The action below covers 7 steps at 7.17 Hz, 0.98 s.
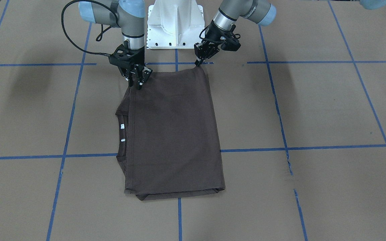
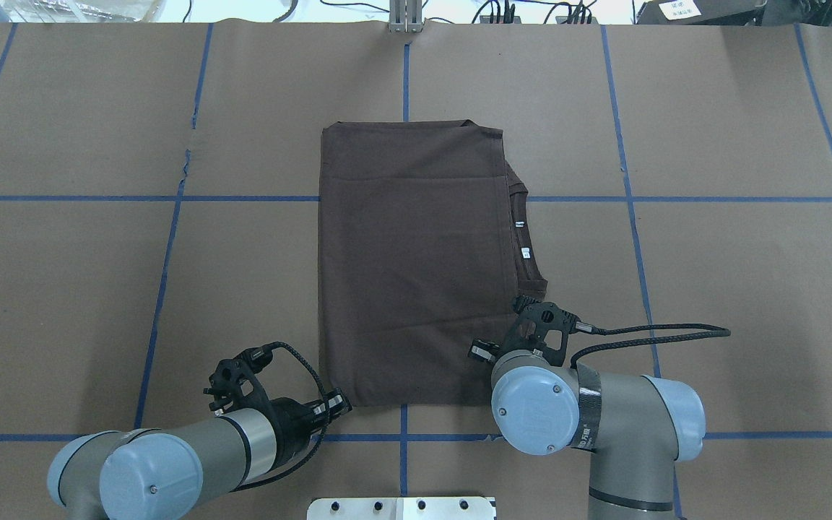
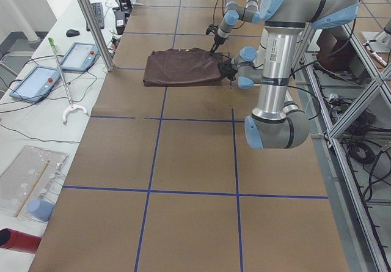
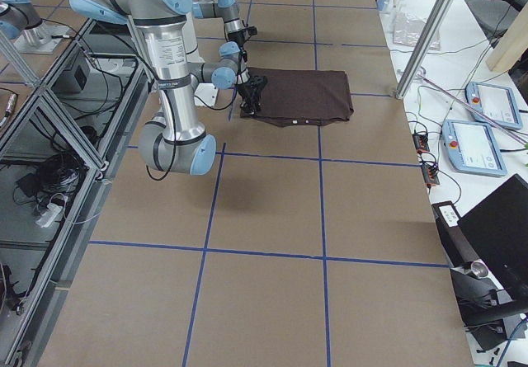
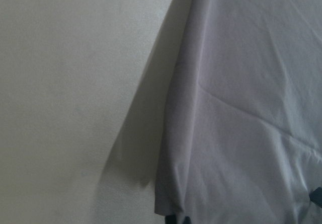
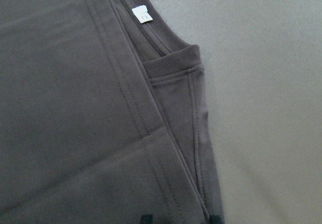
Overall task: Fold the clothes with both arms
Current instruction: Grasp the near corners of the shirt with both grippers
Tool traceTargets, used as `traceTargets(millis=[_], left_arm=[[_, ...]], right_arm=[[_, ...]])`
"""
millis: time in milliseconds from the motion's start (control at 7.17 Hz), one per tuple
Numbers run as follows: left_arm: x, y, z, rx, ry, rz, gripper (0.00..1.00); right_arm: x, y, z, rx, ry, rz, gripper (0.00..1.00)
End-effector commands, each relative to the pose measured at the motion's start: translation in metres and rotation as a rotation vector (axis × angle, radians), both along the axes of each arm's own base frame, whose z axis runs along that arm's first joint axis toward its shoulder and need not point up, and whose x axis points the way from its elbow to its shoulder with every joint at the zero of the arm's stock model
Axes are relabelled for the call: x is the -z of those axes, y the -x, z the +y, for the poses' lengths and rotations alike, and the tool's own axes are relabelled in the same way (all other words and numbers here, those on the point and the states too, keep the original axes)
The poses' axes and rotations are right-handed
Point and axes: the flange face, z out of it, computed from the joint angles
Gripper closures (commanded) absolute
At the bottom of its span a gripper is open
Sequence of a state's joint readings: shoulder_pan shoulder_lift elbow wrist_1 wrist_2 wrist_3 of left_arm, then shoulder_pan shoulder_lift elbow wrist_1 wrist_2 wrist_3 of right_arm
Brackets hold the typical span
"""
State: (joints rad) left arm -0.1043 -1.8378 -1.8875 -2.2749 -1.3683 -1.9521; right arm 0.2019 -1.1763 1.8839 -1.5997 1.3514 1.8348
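Brown table (image 1: 313, 107), folded T-shirt (image 1: 173, 134), left pincer (image 1: 199, 64), right pincer (image 1: 136, 83)

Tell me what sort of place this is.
Likely a robotics lab work cell: a left arm and right arm working a T-shirt on a blue-taped table, teach pendants on the side bench, and aluminium framing.
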Motion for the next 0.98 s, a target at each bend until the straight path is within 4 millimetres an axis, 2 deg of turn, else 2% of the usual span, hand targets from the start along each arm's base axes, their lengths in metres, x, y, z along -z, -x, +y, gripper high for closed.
traceTargets(millis=[0, 418, 558, 837], left_arm=[[0.0, 0.0, 0.0, 0.0, -0.001, 0.0, 1.0], [0.004, 0.002, 0.0, -0.002, -0.003, 0.008, 1.0], [0.018, 0.016, 0.003, -0.031, 0.001, 0.032, 1.0], [0.063, 0.054, 0.009, -0.057, 0.01, 0.018, 1.0]], right_arm=[[0.002, -0.001, -0.001, -0.008, 0.003, -0.008, 1.0], [0.021, -0.016, -0.01, -0.025, -0.005, -0.048, 1.0], [0.036, -0.027, -0.01, -0.025, -0.011, -0.077, 1.0], [0.063, -0.052, -0.007, -0.027, -0.023, -0.137, 1.0]])
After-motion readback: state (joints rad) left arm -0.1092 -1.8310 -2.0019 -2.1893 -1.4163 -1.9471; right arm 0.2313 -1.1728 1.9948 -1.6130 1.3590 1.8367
